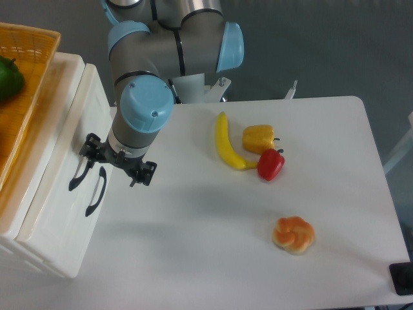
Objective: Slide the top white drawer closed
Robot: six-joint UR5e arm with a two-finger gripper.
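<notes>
Hand (118,163) fingertips visible (either side of arm's wrist).

Glossy white plastic top white drawer (48,139); orange wicker basket (29,48).

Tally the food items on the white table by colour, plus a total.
Yellow: 2, the curved yellow banana and the yellow bell pepper
Red: 1, the red bell pepper
Orange-brown: 1, the knotted orange-brown bread roll
Total: 4
</notes>
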